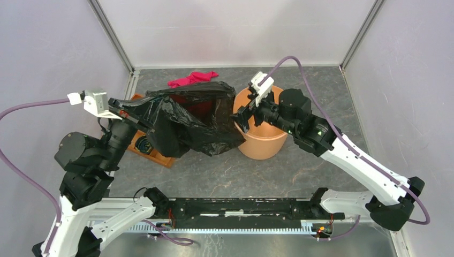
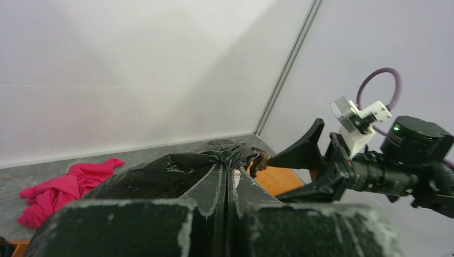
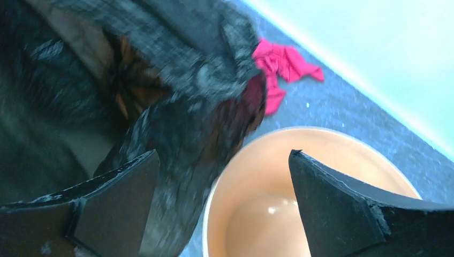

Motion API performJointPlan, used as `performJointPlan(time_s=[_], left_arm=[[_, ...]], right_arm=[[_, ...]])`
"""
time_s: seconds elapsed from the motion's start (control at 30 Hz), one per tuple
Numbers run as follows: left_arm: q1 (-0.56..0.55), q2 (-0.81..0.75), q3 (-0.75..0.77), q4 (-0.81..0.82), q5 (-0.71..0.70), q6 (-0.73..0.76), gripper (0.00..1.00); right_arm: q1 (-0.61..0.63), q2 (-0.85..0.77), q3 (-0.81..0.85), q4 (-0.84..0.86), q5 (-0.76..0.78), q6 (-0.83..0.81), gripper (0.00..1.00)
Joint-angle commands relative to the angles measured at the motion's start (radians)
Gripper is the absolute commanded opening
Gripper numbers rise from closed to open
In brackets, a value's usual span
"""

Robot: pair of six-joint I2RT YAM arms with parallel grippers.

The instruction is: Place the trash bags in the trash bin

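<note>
Currently: left gripper (image 2: 229, 175) clamped tight on the trash bag (image 1: 187, 120), held up over the dark grey marbled tabletop (image 1: 300, 171). Bag drapes right, its edge reaching the trash bin (image 1: 265, 145) rim. Right gripper (image 3: 224, 155) spread wide, gripping nothing: one finger against the bag, the other over the bin's mouth. Pink cloth (image 1: 193, 78) by the pale back wall (image 1: 230, 27).

You are working in a robot test booth in a lab, not a home. Plain pale wall panels (image 1: 235, 27) joined by metal corner strips (image 1: 111, 35) box in a grey stone-patterned table (image 1: 321, 80). A left arm (image 1: 80, 155) and a right arm (image 1: 364, 166) stand on a black rail (image 1: 241, 206) at its near edge, trailing purple cables (image 1: 292, 57).
</note>
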Motion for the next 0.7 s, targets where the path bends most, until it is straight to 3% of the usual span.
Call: performJointPlan(time_s=[0.0, 0.1, 0.27, 0.33, 0.4, 0.53, 0.57, 0.67], left_arm=[[0.002, -0.007, 0.056, 0.022, 0.022, -0.002, 0.02], [0.002, -0.010, 0.065, 0.022, 0.022, -0.016, 0.02], [0.002, -0.015, 0.053, 0.054, 0.020, -0.034, 0.02], [0.002, -0.008, 0.060, 0.063, 0.022, -0.036, 0.02], [0.002, 0.003, 0.072, 0.075, 0.028, -0.036, 0.02], [0.002, 0.046, 0.102, 0.136, 0.034, -0.017, 0.02], [0.002, 0.066, 0.108, 0.161, 0.042, -0.009, 0.02], [0.002, 0.153, 0.146, 0.250, 0.130, 0.011, 0.02]], right_arm=[[-0.073, 0.048, -0.015, 0.310, -0.140, 0.075, 0.98], [-0.090, 0.091, -0.007, 0.443, -0.206, 0.122, 0.98], [-0.090, 0.149, -0.144, 0.794, -0.359, 0.245, 0.95], [-0.091, 0.185, -0.110, 0.799, -0.354, 0.272, 0.80], [-0.094, 0.202, -0.073, 0.785, -0.337, 0.284, 0.51], [-0.096, 0.147, -0.048, 0.788, -0.303, 0.254, 0.09], [-0.096, 0.125, -0.043, 0.770, -0.268, 0.230, 0.02], [-0.099, 0.056, -0.001, 0.658, -0.099, 0.183, 0.01]])
